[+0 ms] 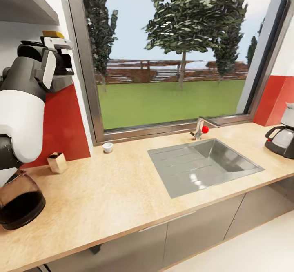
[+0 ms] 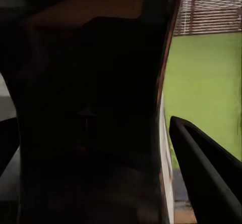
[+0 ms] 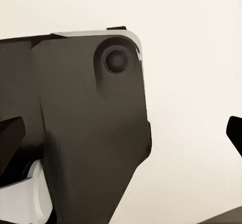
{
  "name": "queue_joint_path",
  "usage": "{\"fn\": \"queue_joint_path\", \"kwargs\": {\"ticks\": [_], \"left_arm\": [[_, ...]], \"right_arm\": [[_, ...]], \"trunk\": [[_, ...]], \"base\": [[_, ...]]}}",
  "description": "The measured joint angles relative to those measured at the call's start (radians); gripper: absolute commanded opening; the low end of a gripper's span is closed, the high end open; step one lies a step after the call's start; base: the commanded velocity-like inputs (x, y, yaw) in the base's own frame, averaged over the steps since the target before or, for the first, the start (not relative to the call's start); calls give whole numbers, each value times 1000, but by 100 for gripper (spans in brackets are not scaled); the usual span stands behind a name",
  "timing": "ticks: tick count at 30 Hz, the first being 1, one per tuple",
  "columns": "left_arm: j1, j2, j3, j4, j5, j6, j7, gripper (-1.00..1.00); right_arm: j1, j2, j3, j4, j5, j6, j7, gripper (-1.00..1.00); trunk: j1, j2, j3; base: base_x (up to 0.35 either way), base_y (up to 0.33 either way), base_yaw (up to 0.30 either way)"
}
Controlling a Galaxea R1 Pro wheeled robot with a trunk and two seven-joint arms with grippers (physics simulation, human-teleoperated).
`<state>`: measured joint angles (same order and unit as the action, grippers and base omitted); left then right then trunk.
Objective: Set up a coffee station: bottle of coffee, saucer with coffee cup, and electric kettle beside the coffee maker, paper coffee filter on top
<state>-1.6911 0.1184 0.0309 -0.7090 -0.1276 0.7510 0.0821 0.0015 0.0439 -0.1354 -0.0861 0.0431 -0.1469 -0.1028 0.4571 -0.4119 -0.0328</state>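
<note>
There are no words, numbers, brand names or signs to read in any of the pictures.

I see open worktop (image 1: 122, 190) between its left end and the sink (image 1: 204, 166). Obstacles: electric kettle (image 1: 18, 202) at the front-left corner, coffee cup (image 1: 107, 147) at the back edge, coffee maker (image 1: 283, 135) at the right end.
</note>
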Motion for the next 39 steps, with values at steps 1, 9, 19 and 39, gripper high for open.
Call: {"fn": "queue_joint_path", "kwargs": {"ticks": [1,9,19,39], "left_arm": [[0,0,0,0,0,0,0,-100],[0,0,0,0,2,0,1,-100],[6,-29,1,1,7,-3,0,-100],[722,-102,-4,-503,10,-58,-160,-100]], "right_arm": [[0,0,0,0,0,0,0,100],[0,0,0,0,0,0,0,100],[0,0,0,0,0,0,0,100],[0,0,-6,-51,-6,-8,3,100]], "trunk": [[0,0,0],[0,0,4],[0,0,9],[0,0,11]], "base": [[0,0,-270],[-189,-154,-271],[-228,-202,-271],[-97,-77,-77]]}}
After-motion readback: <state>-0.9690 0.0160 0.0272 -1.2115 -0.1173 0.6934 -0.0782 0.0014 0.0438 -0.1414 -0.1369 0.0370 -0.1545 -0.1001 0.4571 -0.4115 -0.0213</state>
